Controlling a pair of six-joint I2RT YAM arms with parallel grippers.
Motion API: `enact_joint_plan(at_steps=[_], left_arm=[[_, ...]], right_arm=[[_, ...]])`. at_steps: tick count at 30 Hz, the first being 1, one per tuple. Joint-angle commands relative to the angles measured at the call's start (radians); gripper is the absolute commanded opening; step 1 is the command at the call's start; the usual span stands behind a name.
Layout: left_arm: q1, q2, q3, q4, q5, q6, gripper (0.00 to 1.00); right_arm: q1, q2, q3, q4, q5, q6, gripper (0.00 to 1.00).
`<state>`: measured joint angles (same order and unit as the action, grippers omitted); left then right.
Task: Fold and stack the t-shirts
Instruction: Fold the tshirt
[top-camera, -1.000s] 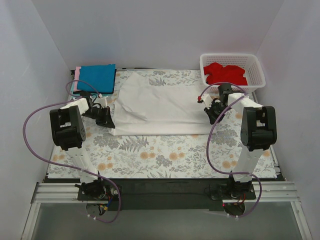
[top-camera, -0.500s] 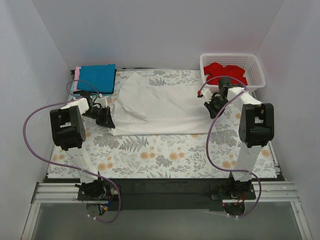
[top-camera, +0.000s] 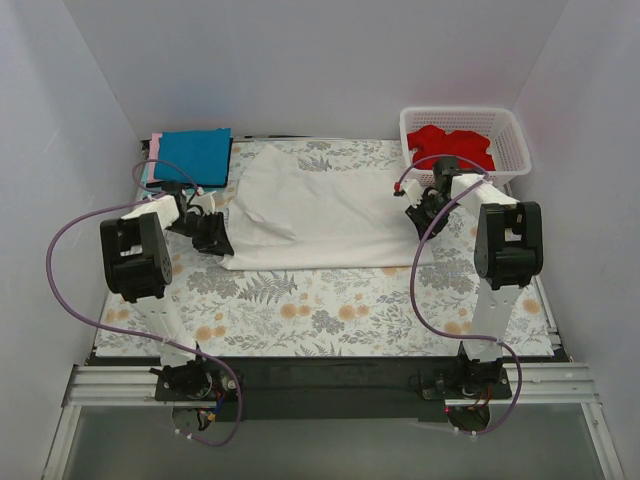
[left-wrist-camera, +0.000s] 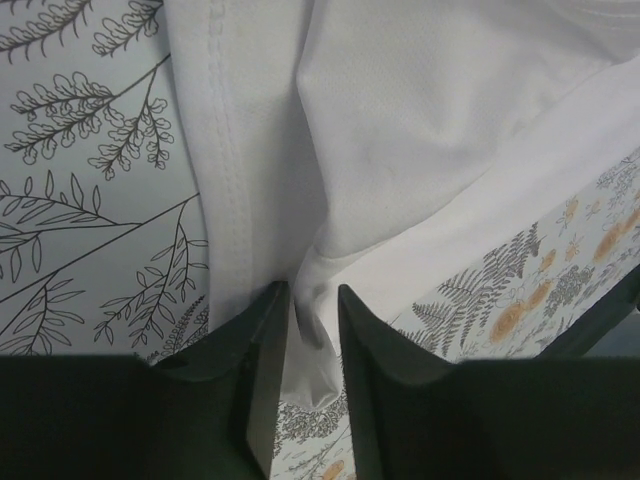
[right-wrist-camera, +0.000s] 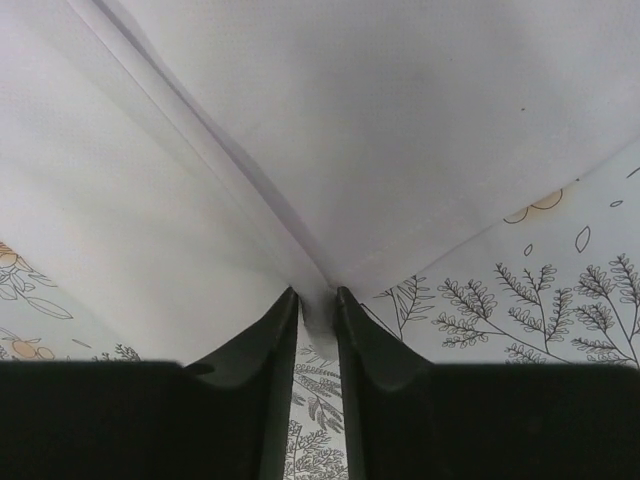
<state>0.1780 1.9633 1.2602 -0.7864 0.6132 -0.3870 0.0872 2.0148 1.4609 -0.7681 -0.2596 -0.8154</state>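
A white t-shirt (top-camera: 320, 210) lies spread flat across the middle of the floral table cloth (top-camera: 330, 310). My left gripper (top-camera: 216, 236) sits low at the shirt's near-left corner. In the left wrist view its jaws (left-wrist-camera: 312, 295) are slightly parted, with a fold of the white t-shirt (left-wrist-camera: 400, 120) loose between them. My right gripper (top-camera: 420, 212) is at the shirt's right edge. Its jaws (right-wrist-camera: 317, 297) are also slightly parted around a corner of the white t-shirt (right-wrist-camera: 380, 120). A folded blue t-shirt (top-camera: 195, 155) lies at the back left on a pink one (top-camera: 152, 168). A red t-shirt (top-camera: 450, 148) lies crumpled in the basket.
The white lattice basket (top-camera: 465, 113) stands at the back right corner, just behind my right gripper. White walls close in the table on the left, right and back. Purple cables loop from both arms over the cloth.
Both grippers' jaws have parted from shut. The right gripper has moved a little toward the back and left, along the shirt's right edge. The left arm has barely moved.
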Motion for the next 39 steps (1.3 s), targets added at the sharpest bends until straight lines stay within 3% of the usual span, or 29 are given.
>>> enact_joint_plan(at_steps=[1, 5, 12, 15, 17, 22, 33, 39], left_arm=[[0.003, -0.021, -0.012, 0.018, -0.152, 0.01, 0.32], [0.003, -0.114, 0.004, 0.012, -0.057, -0.001, 0.37], [0.005, -0.19, 0.059, -0.042, -0.02, -0.026, 0.42], [0.005, -0.207, 0.048, -0.053, -0.01, -0.029, 0.43], [0.005, -0.208, 0.041, -0.044, 0.002, -0.036, 0.4], [0.005, -0.161, 0.01, -0.01, -0.036, -0.082, 0.17], [0.003, -0.13, -0.172, 0.053, -0.167, -0.082, 0.04], [0.005, -0.219, -0.283, 0.046, -0.217, -0.038, 0.0]], right_arm=[[0.003, -0.063, 0.013, -0.034, 0.019, 0.031, 0.31], [0.003, -0.134, 0.018, -0.063, 0.011, 0.045, 0.37], [0.003, -0.206, 0.024, -0.112, 0.017, 0.068, 0.37], [0.005, -0.217, 0.003, -0.125, -0.021, 0.087, 0.32], [0.016, -0.208, -0.019, -0.128, -0.038, 0.096, 0.28], [0.029, -0.159, -0.053, -0.119, -0.098, 0.133, 0.21], [0.032, -0.082, -0.224, -0.005, -0.035, 0.14, 0.13], [0.034, -0.163, -0.382, -0.008, -0.006, 0.124, 0.12]])
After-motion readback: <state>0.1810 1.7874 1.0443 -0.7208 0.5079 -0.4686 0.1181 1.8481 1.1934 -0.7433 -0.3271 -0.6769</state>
